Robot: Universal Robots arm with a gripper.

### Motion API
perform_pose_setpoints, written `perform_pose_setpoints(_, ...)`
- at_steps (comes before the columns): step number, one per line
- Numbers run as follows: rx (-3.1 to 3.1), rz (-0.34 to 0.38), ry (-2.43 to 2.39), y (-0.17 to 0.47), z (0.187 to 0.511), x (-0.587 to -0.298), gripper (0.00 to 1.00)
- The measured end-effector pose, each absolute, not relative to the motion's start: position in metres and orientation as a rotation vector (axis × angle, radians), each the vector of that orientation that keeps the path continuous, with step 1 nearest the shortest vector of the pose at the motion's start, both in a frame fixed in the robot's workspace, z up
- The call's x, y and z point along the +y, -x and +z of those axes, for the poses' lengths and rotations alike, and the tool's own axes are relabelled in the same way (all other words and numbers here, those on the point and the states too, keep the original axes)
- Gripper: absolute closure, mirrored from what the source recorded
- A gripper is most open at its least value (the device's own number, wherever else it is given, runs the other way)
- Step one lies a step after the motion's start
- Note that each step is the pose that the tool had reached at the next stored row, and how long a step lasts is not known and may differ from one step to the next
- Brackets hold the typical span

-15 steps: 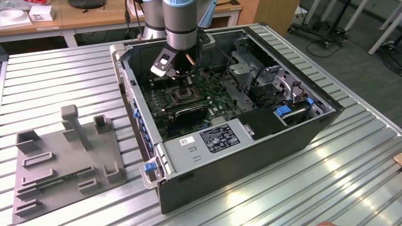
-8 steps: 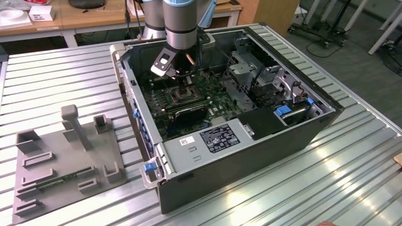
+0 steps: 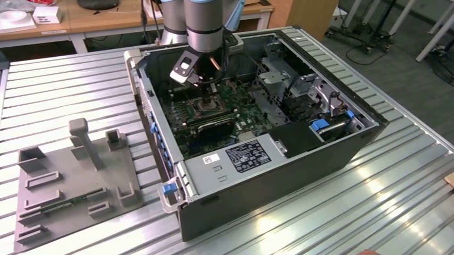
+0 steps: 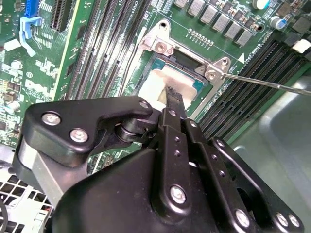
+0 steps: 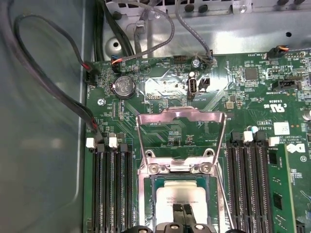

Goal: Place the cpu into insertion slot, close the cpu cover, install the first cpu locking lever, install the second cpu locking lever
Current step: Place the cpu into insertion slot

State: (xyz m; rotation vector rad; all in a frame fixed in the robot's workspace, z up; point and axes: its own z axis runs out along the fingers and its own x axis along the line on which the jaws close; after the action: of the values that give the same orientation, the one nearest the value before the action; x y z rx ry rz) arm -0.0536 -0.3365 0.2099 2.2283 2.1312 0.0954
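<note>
First wrist view: the gripper [image 5: 183,208] is closed, its tips touching the face of the cpu [image 5: 169,194], which lies inside the insertion slot [image 5: 147,200]. The cpu cover [image 5: 181,113] stands open at the slot's hinged edge. Seating it well probably calls for a flat chip, square to the rim, and light, straight-down pressure with no sideways drag.

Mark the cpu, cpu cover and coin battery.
cpu [image 5: 182,193]: first wrist view, its pale upper face.
cpu cover [image 5: 181,114]: first wrist view, end bar of the open frame.
coin battery [image 5: 123,88]: first wrist view, middle of its face.
</note>
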Motion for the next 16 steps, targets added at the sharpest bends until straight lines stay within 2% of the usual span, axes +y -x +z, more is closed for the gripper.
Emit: perform_pose_setpoints(16,2.130,0.093,-2.227,0.054,0.234,-0.337,0.90)
